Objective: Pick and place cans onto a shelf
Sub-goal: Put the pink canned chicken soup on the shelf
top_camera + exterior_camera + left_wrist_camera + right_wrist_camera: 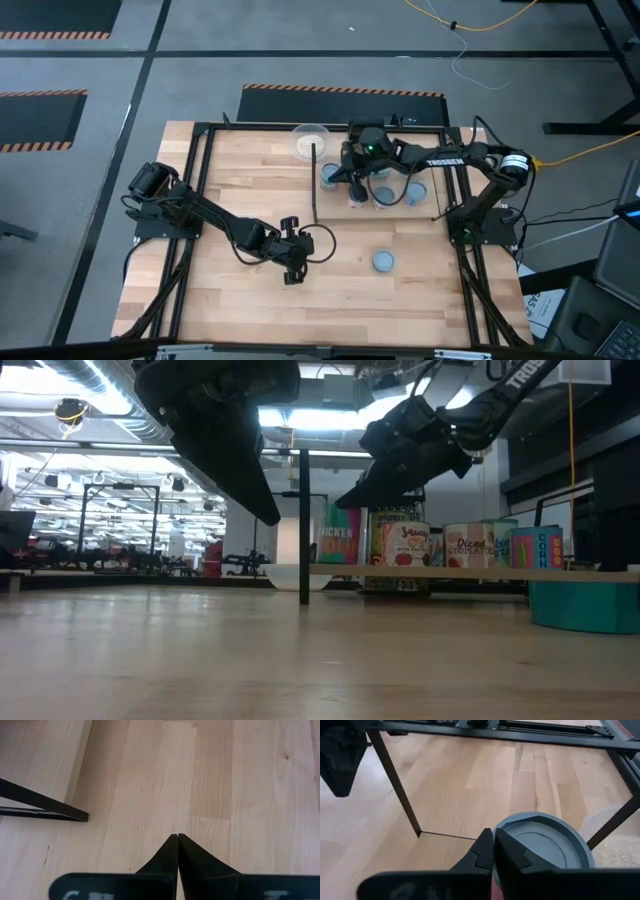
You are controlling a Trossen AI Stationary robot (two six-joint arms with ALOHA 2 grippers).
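R gripper (494,851) sits closest to my wrist cam, fingers pinched shut on the rim of a can (540,845), holding it at the shelf's left end. L gripper (177,851) shut & empty, parked over bare table (250,310) mid-left.

Progress, my read: most of the job's done. Several cans already stand on the shelf at the far right of the table; low view shows them in a row, labels facing me. One can (383,262) is left out on the table, well apart from the shelf, between the two arms. That one's prob next.

Containers: whitish bowl (310,142) near the shelf's far corner, looks like pale grainy stuff inside, can't tell what.
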